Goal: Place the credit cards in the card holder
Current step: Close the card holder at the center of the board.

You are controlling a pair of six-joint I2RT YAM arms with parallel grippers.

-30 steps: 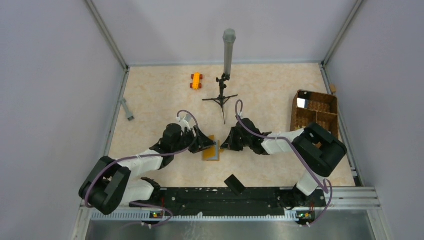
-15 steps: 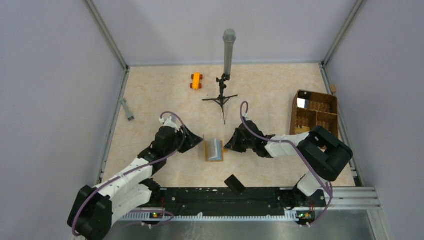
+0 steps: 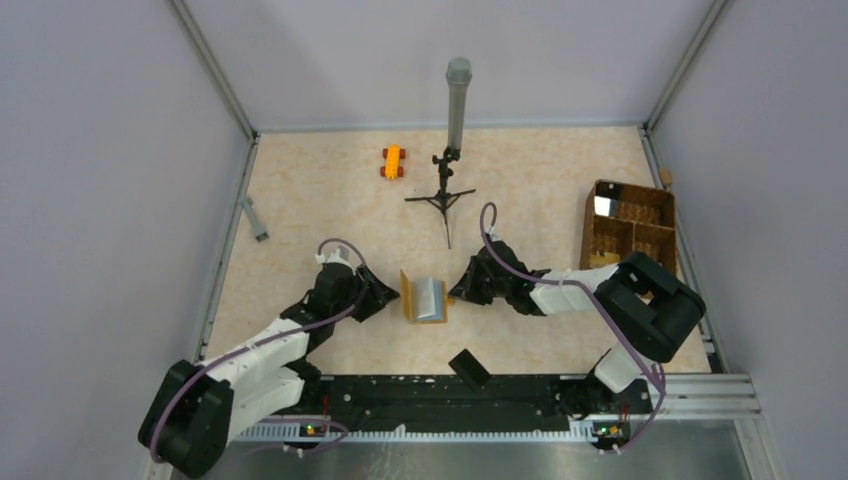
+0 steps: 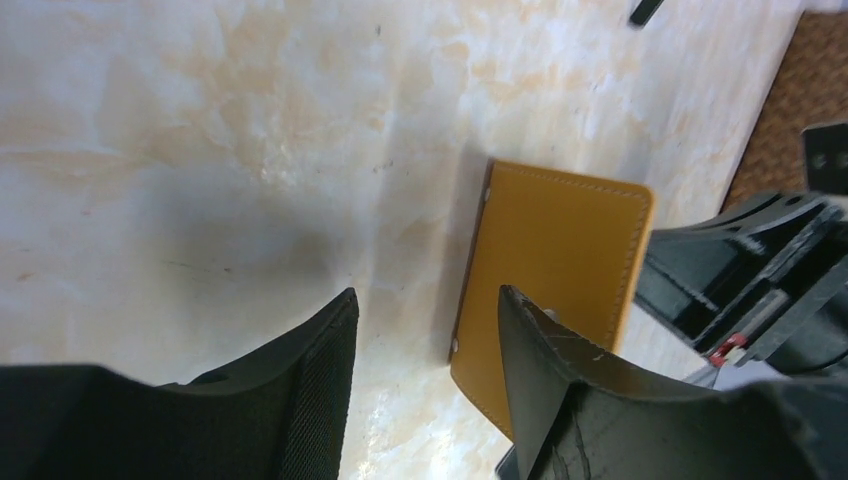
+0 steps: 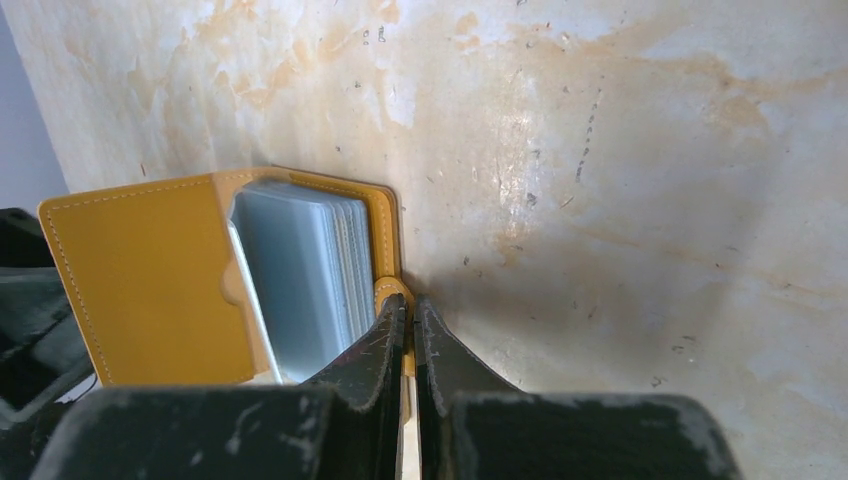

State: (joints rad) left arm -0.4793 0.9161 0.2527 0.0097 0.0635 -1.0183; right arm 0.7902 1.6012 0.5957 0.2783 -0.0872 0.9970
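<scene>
- Mustard-orange card holder: lies open mid-table, toward the near edge, left flap raised.
- Plastic sleeves: pale stack inside the holder.
- My right gripper: jaws closed tight, tips at the holder's right-edge tab.
- My left gripper: jaws partly open, empty, beside the flap.

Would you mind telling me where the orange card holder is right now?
In the top view the card holder lies open near the centre front, between the left gripper and the right gripper, which pinches its right edge.
</scene>
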